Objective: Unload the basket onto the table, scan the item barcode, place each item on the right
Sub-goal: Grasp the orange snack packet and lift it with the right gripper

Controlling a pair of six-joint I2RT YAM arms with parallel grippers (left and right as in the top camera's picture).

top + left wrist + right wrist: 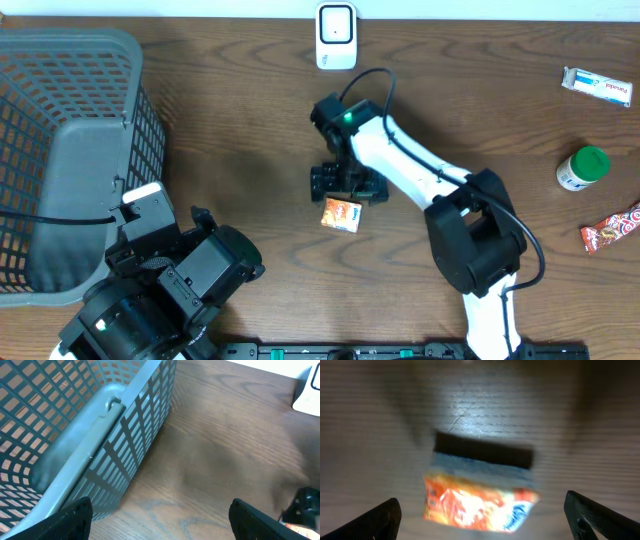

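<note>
- The left pincer [161, 506] is waiting beside the basket [75, 435] with its fingers apart, gripping nothing; it is posing little danger.
- The orange packet [341, 214] is lying on the tabletop [250, 150] under the right pincer [348, 184], whose fingers are standing wide apart, clamping nothing.
- Closing at a bad height could be pushing this small packet away or crumpling it.
- The scanner [336, 36] is standing well apart at the far edge; the barcode is not showing, so a wrong turn may be spoiling the scan.

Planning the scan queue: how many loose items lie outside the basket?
4: an orange packet by the right gripper; a white wrapped bar at the upper right; a green-lidded bottle below it; a red packet at the right edge. More could be hidden.
</note>
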